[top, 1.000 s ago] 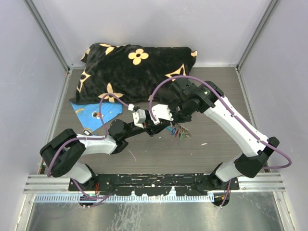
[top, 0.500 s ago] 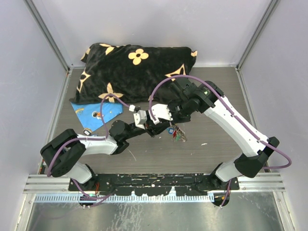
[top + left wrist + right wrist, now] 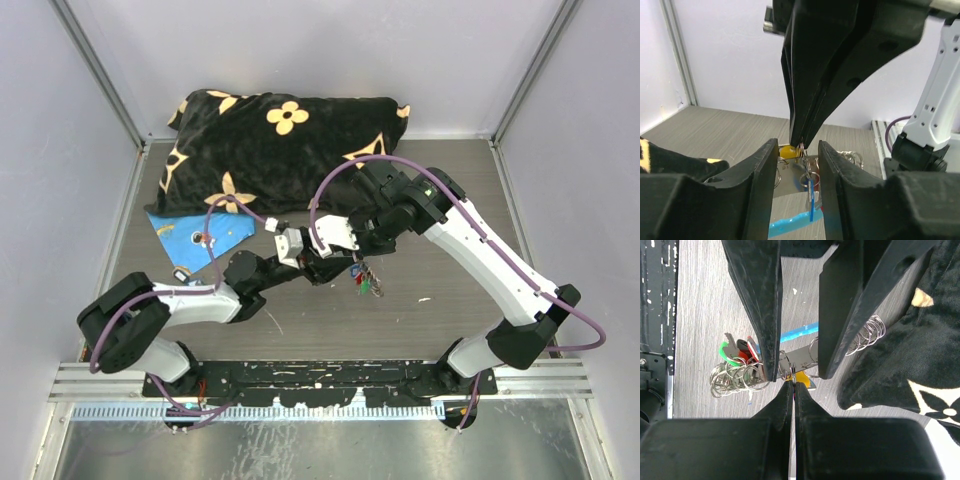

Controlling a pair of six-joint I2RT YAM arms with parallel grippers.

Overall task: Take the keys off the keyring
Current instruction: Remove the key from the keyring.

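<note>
While the right gripper (image 3: 792,382) is pinching the grey wire keyring (image 3: 788,371), the spread left gripper (image 3: 798,154) is straddling that pinch, coloured-head keys (image 3: 735,352) alongside.

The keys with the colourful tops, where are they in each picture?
Top view: the keys are mid-picture, just below where the arms meet.
Left wrist: keys low centre, only a blue sliver shows.
Right wrist: keys left of centre, green and red heads.
Shared landmark: the black flowered pillow.

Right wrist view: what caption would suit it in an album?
Right gripper pinching a thin loop of the keyring between the left gripper's open fingers, coloured keys bunched beside.
</note>
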